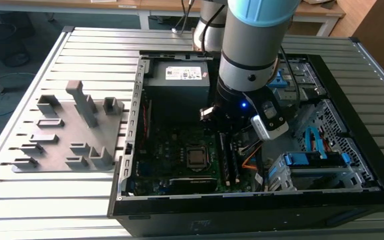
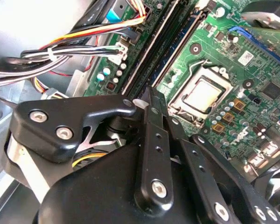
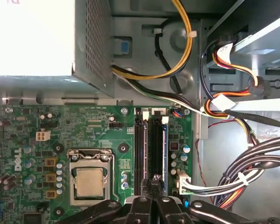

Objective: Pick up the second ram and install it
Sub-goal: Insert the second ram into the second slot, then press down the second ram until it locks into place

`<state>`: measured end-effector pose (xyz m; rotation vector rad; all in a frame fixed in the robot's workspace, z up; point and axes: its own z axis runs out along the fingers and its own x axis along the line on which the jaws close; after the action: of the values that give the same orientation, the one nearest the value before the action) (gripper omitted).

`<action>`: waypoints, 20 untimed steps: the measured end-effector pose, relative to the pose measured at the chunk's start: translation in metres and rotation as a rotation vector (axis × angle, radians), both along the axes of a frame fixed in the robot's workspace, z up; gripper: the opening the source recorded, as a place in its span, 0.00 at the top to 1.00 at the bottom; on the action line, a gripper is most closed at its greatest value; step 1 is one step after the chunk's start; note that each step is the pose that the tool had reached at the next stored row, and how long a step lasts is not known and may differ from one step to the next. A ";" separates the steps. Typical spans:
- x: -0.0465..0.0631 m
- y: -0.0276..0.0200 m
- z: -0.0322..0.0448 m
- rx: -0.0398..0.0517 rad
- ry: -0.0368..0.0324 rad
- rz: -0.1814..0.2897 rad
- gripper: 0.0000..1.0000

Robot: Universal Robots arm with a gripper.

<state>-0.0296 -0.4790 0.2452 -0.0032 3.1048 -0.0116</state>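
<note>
Holding no ram, claw over slots

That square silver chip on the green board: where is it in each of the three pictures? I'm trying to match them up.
Exterior view: the silver chip sits mid-board inside the open computer case.
First wrist view: the chip lies in its metal frame, beside the long dark memory slots.
Second wrist view: the chip lies in that frame, next to the same slots.
Shared landmark: the memory slots run alongside the chip in all three views.
</note>
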 end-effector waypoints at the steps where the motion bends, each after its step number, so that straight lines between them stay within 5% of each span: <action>1: 0.000 0.0000 0.0001 -0.0002 0.0000 0.000 0.90; 11: 0.000 0.0000 0.0002 -0.0001 0.0001 0.000 0.90; 13: 0.000 0.0009 -0.0007 0.0056 0.0001 0.000 0.90; 15: 0.000 0.0059 -0.0035 0.0089 0.0000 0.000 0.90; 20: 0.000 0.0283 -0.0127 0.0093 0.0001 0.000 0.90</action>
<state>-0.0297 -0.4507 0.2325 -0.0030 3.1049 0.0028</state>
